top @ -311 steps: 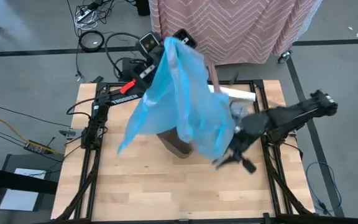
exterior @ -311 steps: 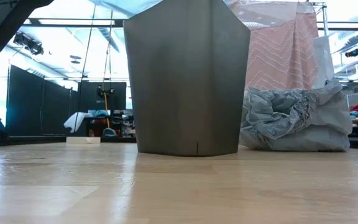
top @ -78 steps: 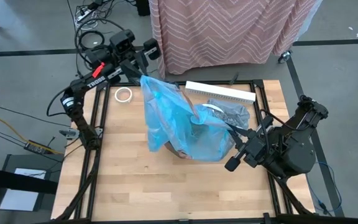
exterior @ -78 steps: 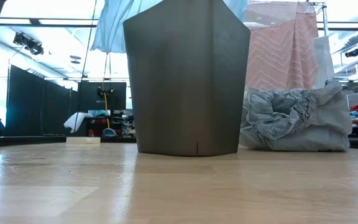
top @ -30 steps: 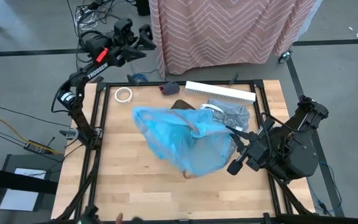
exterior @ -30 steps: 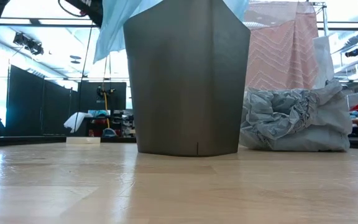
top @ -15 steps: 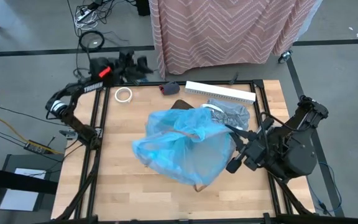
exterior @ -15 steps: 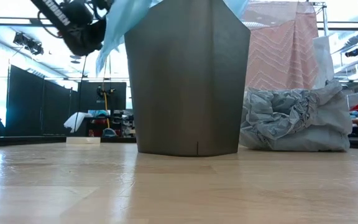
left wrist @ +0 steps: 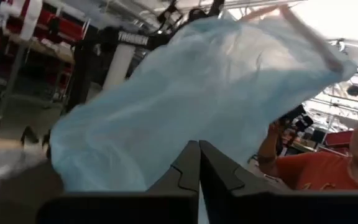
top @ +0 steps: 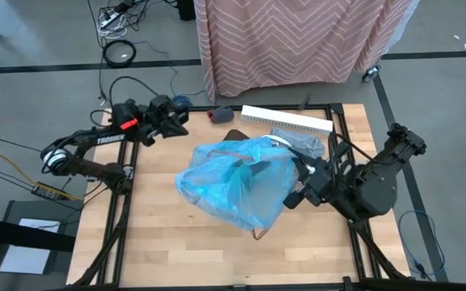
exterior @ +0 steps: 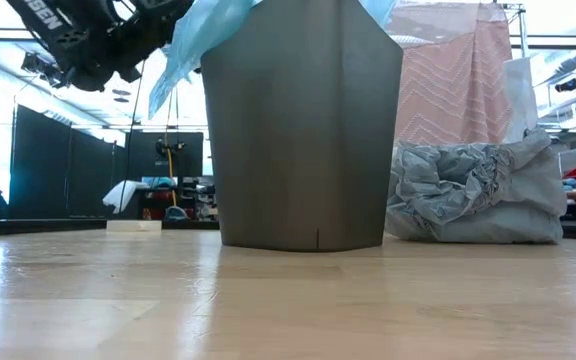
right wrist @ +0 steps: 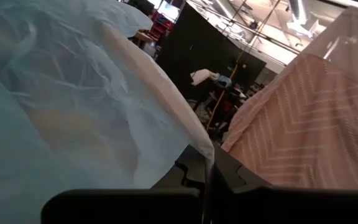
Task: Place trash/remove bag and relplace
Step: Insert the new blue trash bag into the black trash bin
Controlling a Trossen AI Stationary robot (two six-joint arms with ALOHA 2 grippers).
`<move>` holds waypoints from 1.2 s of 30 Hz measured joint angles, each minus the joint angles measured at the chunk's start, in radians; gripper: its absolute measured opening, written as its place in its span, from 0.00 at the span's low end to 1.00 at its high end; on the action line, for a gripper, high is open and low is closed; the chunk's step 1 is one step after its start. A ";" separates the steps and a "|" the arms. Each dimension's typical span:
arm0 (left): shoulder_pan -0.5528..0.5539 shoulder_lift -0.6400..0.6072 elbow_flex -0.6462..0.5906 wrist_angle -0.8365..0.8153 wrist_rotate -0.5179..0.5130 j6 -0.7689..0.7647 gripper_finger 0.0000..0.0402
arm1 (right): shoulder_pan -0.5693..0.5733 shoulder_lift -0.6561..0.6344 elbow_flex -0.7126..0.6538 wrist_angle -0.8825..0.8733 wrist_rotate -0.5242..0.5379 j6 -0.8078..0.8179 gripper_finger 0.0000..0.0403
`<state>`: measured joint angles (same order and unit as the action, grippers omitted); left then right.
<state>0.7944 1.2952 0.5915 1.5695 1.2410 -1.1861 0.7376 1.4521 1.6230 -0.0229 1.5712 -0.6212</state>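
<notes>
- High view: a bright blue, thin plastic bag (top: 237, 184) lies billowed over the dark grey bin, hiding almost all of it, near the middle of the light wooden table (top: 168, 246). The right gripper (top: 298, 196) is at the bag's right edge with its fingers pressed together on a fold of the blue film. The left gripper (top: 181, 121) sits near the table's far left corner, apart from the bag. A crumpled grey translucent bin liner (top: 304, 145) rests just beyond the blue bag, beside a long white box (top: 287, 120).
- Low view: the dark grey tapered bin (exterior: 303, 125) stands upright on the table, blue plastic spilling over its rim on both sides. The grey liner is bunched on the table just beside it. The left arm hangs above, near the blue film.
- Left wrist view: the left gripper's two dark fingers (left wrist: 185, 168) meet with nothing between them; the blue bag hangs ahead, untouched. A person in an orange shirt (left wrist: 319, 174) shows in the room behind.
- Right wrist view: the closed fingers (right wrist: 194, 167) pinch the blue bag's edge.
- Judgement: the old liner seems already out, and fitting the replacement is in hand. The next move likely calls for the left gripper to open, catch the bag's free rim and stretch it over the bin's lip.
</notes>
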 joint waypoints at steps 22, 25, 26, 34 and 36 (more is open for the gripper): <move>-0.073 -0.036 -0.403 -0.044 -0.071 0.057 0.00 | -0.092 0.000 0.000 0.002 -0.003 -0.035 0.00; -0.046 -0.036 -0.447 -0.115 -0.077 0.131 0.00 | -0.092 0.000 0.000 0.003 -0.003 -0.035 0.00; -0.035 -0.036 -0.461 -0.152 -0.081 0.174 0.00 | -0.092 0.000 0.000 0.003 -0.003 -0.035 0.00; -0.043 -0.034 -0.531 -0.420 -0.334 0.316 0.00 | -0.092 0.000 0.000 0.003 -0.060 -0.035 0.00; -0.082 -0.034 -0.529 -0.380 -0.343 0.282 0.00 | -0.092 0.000 0.000 0.003 -0.061 -0.035 0.00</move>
<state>0.7129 1.2615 0.0623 1.1890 0.8981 -0.9042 0.6460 1.4521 1.6230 -0.0200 1.5101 -0.6563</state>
